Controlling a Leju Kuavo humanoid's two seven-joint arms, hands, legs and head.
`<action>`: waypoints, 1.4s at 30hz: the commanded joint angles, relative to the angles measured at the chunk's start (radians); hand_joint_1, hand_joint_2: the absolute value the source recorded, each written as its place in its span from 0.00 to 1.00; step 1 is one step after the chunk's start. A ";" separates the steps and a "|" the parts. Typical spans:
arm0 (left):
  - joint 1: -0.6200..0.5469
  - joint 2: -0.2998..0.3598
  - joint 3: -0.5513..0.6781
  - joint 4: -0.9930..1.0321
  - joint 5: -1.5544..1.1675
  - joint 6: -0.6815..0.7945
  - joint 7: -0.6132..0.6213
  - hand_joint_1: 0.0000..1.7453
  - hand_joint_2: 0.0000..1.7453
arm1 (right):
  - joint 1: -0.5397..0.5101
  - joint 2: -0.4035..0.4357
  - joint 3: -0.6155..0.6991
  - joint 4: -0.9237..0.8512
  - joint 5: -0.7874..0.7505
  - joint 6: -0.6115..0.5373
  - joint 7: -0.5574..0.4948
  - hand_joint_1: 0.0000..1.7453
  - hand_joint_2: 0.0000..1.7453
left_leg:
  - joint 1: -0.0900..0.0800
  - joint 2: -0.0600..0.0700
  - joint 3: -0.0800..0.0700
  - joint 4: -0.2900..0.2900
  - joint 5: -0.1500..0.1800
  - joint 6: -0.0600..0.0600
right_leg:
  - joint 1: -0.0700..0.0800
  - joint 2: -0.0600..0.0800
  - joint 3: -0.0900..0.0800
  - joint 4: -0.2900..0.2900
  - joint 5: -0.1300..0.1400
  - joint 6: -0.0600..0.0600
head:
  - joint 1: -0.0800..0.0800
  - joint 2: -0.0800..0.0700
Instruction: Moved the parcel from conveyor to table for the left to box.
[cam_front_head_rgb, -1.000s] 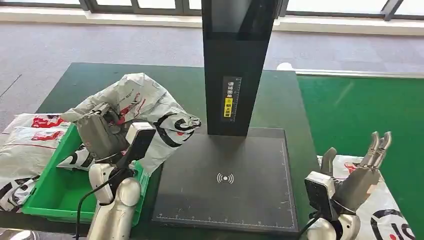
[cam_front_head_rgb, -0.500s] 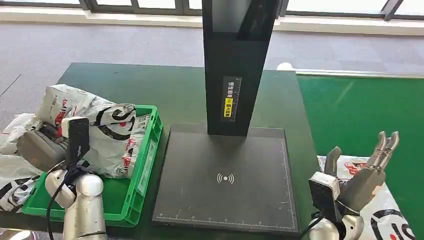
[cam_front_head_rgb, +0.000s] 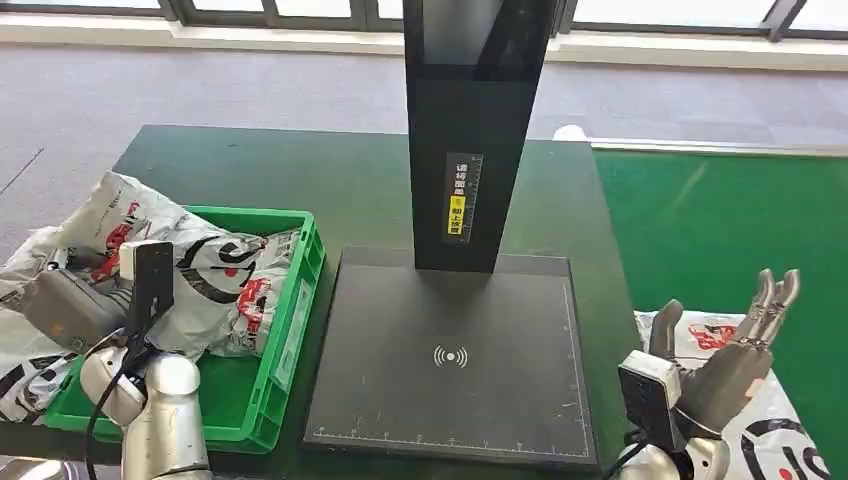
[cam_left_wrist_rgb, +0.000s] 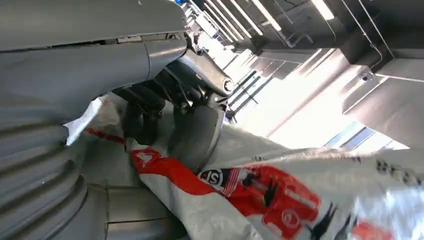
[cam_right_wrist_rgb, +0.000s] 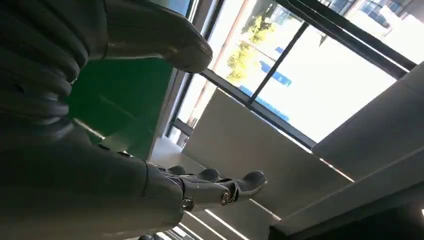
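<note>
The parcel is a crumpled white plastic bag with red and black print. It lies partly inside the green box at the table's left, its upper end sticking out over the box's far left rim. My left hand is letting go of that end of the parcel. In the left wrist view the dark fingers curl around the parcel. My right hand is open at the lower right, fingers spread and pointing up, above another printed parcel on the green conveyor.
A black scanner plate with a tall black post fills the table's middle, right of the box. More white parcels lie outside the box at the left edge. The dark green table extends behind.
My left arm has swung left with the parcel, from beside the scanner plate to over the green box, and the parcel has sunk into the box. My right hand has barely shifted.
</note>
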 joint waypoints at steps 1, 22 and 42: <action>-0.036 -0.018 0.008 0.027 -0.034 0.002 0.010 0.00 0.00 | 0.002 0.027 -0.052 -0.001 -0.003 0.005 0.002 0.00 1.00 | 0.000 -0.001 -0.001 -0.002 0.002 0.000 | 0.000 -0.002 0.000 -0.002 0.001 -0.001 | 0.000 0.000; -0.030 0.077 -0.150 0.147 -0.106 0.002 0.191 0.00 0.00 | 0.000 0.032 -0.065 -0.009 0.013 0.016 0.017 0.00 1.00 | 0.000 0.000 0.000 -0.001 0.001 0.000 | 0.000 -0.002 0.000 -0.001 0.001 -0.001 | 0.000 0.000; -0.042 0.149 -0.217 0.256 -0.251 -0.180 0.405 0.00 0.00 | -0.010 0.043 -0.080 -0.002 0.057 0.069 0.057 0.00 1.00 | 0.000 0.000 -0.001 -0.003 0.003 0.000 | 0.000 -0.002 -0.001 -0.003 0.002 -0.001 | 0.000 0.000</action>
